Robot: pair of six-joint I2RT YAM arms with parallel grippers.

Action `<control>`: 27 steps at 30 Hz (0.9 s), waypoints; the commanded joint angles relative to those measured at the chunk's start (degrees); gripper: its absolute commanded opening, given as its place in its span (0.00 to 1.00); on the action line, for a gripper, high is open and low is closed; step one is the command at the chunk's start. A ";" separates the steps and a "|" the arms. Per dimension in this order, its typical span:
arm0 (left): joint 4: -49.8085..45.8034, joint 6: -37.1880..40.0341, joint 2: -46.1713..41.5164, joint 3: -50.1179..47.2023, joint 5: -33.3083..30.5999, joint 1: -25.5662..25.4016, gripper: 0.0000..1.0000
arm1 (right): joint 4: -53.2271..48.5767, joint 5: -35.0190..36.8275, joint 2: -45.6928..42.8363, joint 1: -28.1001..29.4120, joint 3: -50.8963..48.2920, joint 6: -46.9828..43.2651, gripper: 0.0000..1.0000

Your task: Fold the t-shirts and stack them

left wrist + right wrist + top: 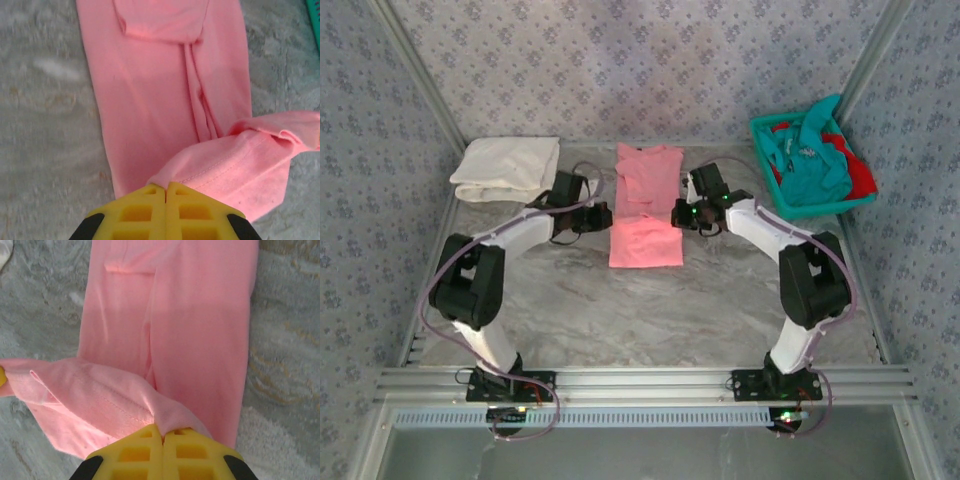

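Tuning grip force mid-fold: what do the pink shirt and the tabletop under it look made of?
The salmon-pink cloth t-shirt: soft matte knit, probably cotton jersey; stitched hem, limp folds. The grey veined tabletop: smooth, marble-look, perhaps laminate or stone; faint sheen.

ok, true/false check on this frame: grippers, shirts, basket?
1. The left gripper and right gripper are both shut on the pink shirt. True.
2. The basket holds a teal shirt and a red shirt. True.
3. The cream shirt is in the basket. False: it lies folded on the table, far left.
4. The pink shirt is stacked on the cream shirt. False: they lie apart.
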 commanded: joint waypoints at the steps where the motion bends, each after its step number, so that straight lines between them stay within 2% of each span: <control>1: 0.65 2.87 4.43 6.71 2.38 1.42 0.00 | -1.53 0.31 3.84 -1.59 4.84 -2.13 0.00; 3: -0.16 3.73 8.36 11.30 2.86 2.17 0.03 | -1.34 0.50 6.36 -2.88 7.56 -2.31 0.00; 4: -0.88 4.01 10.69 14.26 2.40 2.65 0.18 | -0.94 0.67 7.98 -3.56 9.40 -2.36 0.00; 5: -1.68 4.27 13.01 17.12 2.50 3.07 0.33 | -0.89 0.80 9.88 -4.20 11.59 -2.42 0.07; 6: -3.42 4.68 15.96 21.18 2.65 3.65 0.48 | -2.21 -0.14 12.50 -4.85 15.11 -2.35 0.22; 7: -5.36 5.31 18.66 25.53 2.81 4.23 0.55 | -5.16 -1.38 15.26 -5.65 19.47 -2.26 0.35; 8: -7.29 5.77 20.76 29.00 2.91 4.68 0.56 | -6.74 -1.48 17.06 -6.40 22.85 -2.21 0.38; 11: -12.13 6.08 21.73 34.79 1.83 5.51 0.57 | -8.04 -2.28 17.66 -7.16 27.66 -2.09 0.42; 13: -9.26 5.12 16.76 28.93 -0.92 5.26 0.58 | -7.35 -1.69 14.04 -6.08 24.99 -3.07 0.46; 15: -4.59 3.32 10.62 19.86 -3.55 4.24 0.58 | -4.88 -2.03 9.71 -5.21 18.95 -3.26 0.46; 18: 4.24 1.03 3.61 6.04 -4.62 1.30 0.53 | 1.89 -5.11 3.74 -3.87 6.69 -2.09 0.38; 19: 6.21 0.58 2.52 2.87 -4.19 0.10 0.49 | 3.67 -5.75 2.38 -3.25 3.18 -1.63 0.34; 21: 8.29 0.06 1.85 -0.97 -3.40 -2.05 0.41 | 5.99 -6.39 0.63 -1.98 -1.84 -1.38 0.27; 24: 10.82 -1.00 1.87 -4.41 -2.56 -4.81 0.35 | 8.73 -6.08 -0.61 0.01 -7.66 -0.72 0.17; 27: 15.03 -2.51 2.36 -7.49 -1.35 -6.92 0.28 | 9.62 -6.25 0.19 1.17 -9.48 0.19 0.10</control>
